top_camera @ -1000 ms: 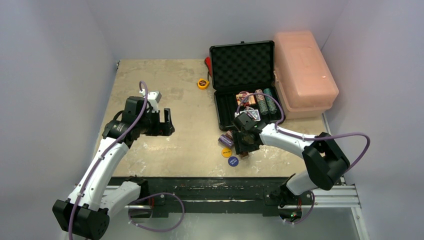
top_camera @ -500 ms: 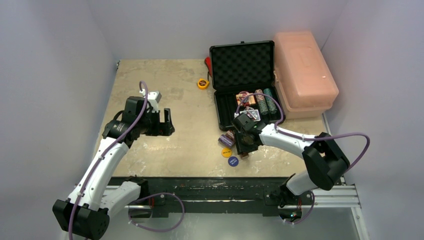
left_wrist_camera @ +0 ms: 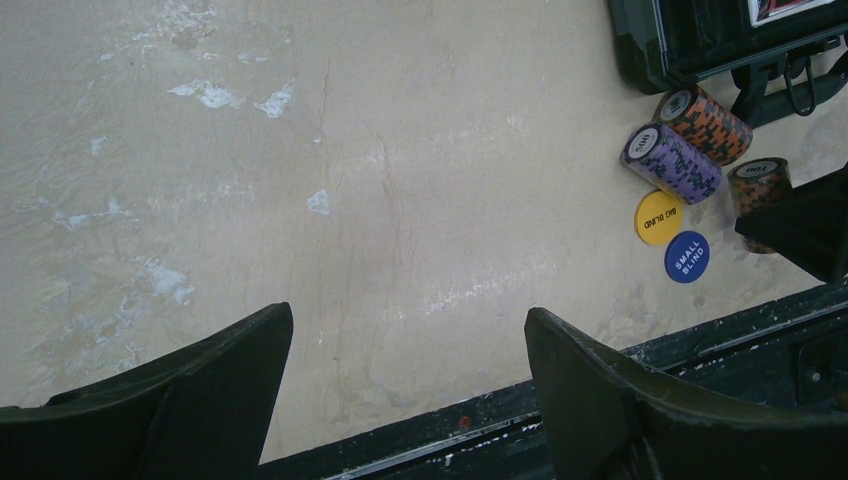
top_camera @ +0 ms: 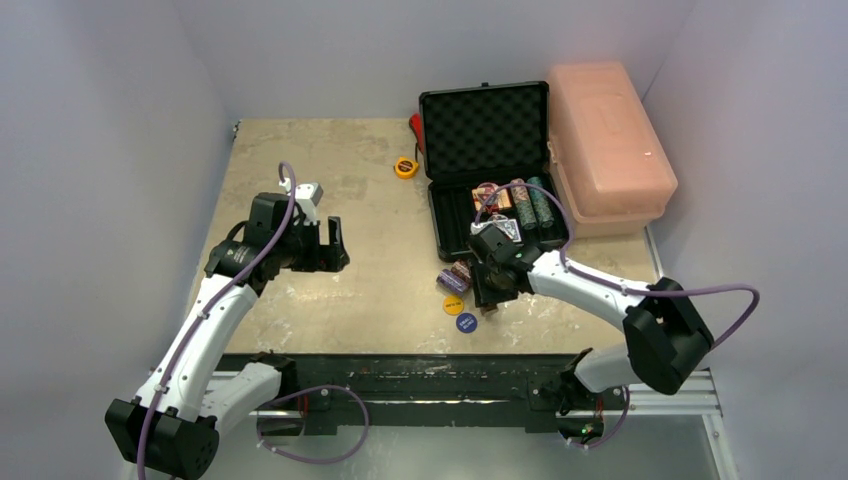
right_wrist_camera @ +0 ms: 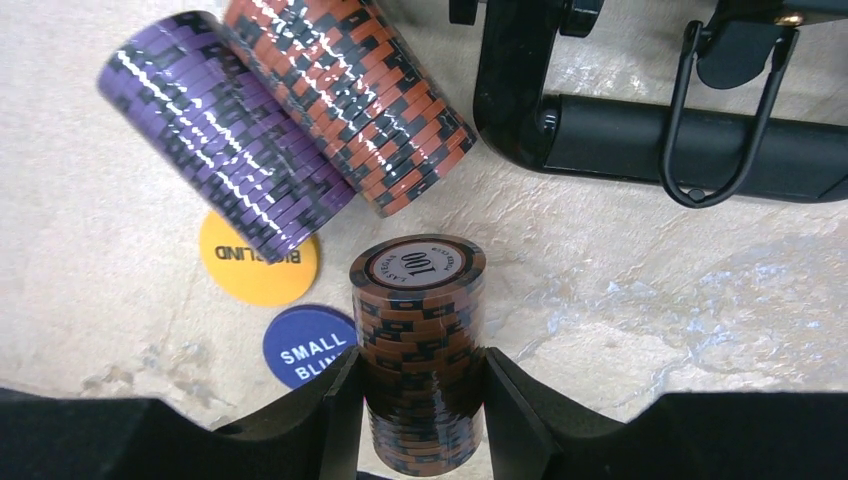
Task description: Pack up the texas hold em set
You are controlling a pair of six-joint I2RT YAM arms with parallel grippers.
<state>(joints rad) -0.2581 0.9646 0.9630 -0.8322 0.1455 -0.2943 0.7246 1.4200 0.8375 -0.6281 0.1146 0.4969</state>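
Note:
The black briefcase (top_camera: 450, 215) lies open at the back right, foam lid up, with chip stacks and cards in its tray. My right gripper (right_wrist_camera: 418, 385) is shut on a brown chip stack (right_wrist_camera: 420, 330) just in front of the case. A purple chip stack (right_wrist_camera: 225, 150) and an orange chip stack (right_wrist_camera: 350, 100) lie on their sides beside it. The yellow button (right_wrist_camera: 255, 265) and the blue button (right_wrist_camera: 300, 345) lie flat on the table. The case handle (right_wrist_camera: 640, 135) shows at the top of the right wrist view. My left gripper (left_wrist_camera: 405, 385) is open and empty over bare table at the left.
A pink plastic box (top_camera: 608, 145) stands right of the case. A yellow tape measure (top_camera: 405, 167) lies left of the case lid, with a red object (top_camera: 415, 125) behind it. The table's black front rail (top_camera: 400, 365) runs along the near edge.
My right arm's elbow has swung a little to the right; the gripper stays on the brown chip stack. The left arm has not moved.

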